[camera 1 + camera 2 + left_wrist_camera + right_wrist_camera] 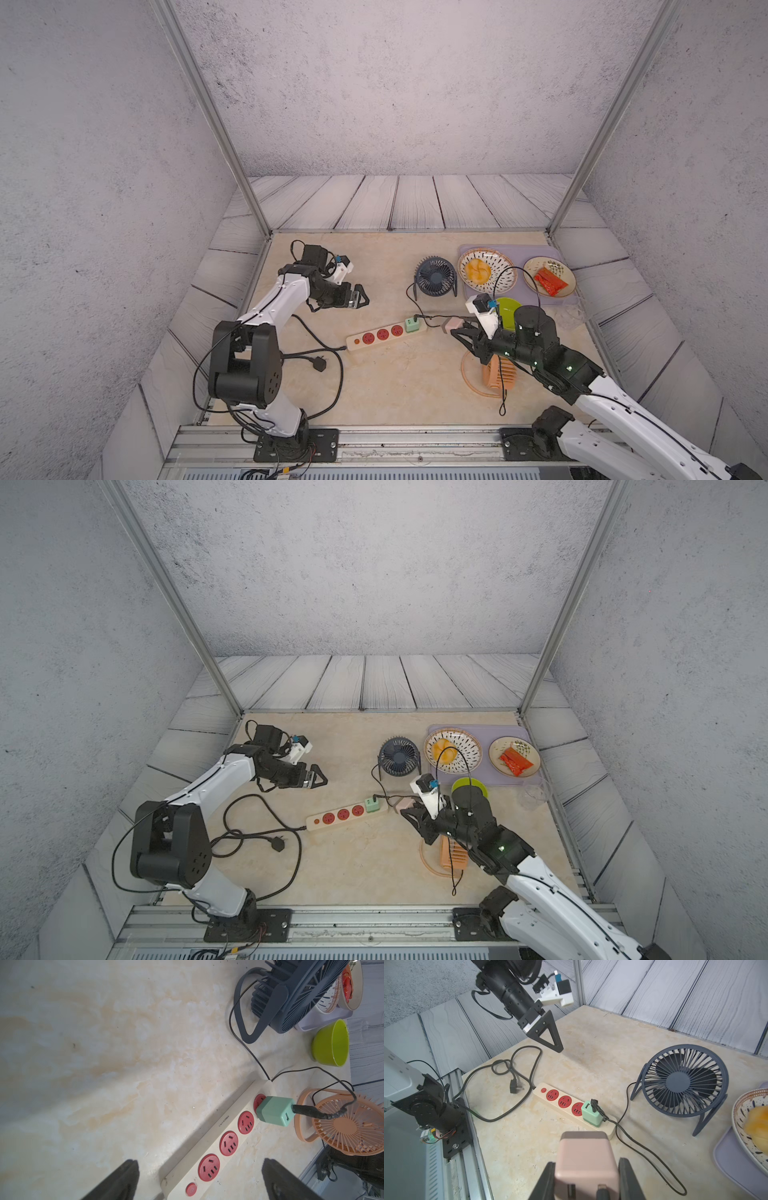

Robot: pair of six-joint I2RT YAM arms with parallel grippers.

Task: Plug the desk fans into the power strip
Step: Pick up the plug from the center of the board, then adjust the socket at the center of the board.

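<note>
Everything sits on the table [395, 386]. The strip [384, 334] lies flat near the middle, its long axis slanting from front-left to rear-right.

The blue fan [435, 276] stands just behind the strip's right-hand end. The orange fan [496, 372] sits toward the front-right corner, under my right arm.

My left gripper [360, 296] is spread wide and empty. It hovers toward the rear-left, well apart from the strip. My right gripper [460, 327] is much the nearer, just off the strip's right-hand end and roughly in line with its long axis. It pinches the pink adapter [586, 1147] by its sides, clear of the table.

I take the pink adapter for the orange fan's plug, though I cannot trace that cord all the way. The green adapter [412, 324] fills the last socket at that same end, and the blue fan's cord runs to it.

Three red sockets [563, 1102] are free. They lie in a row between the green adapter and the button [543, 1090], which marks the end nearest the left edge.

So every free socket lies beyond the green adapter from where I hold the pink one, along the axis toward the left edge. I judge the next move to be a carry over the green adapter, then straight down onto the nearest free socket. The prongs are hidden from me, so I cannot tell whether the pink adapter needs turning first.
</note>
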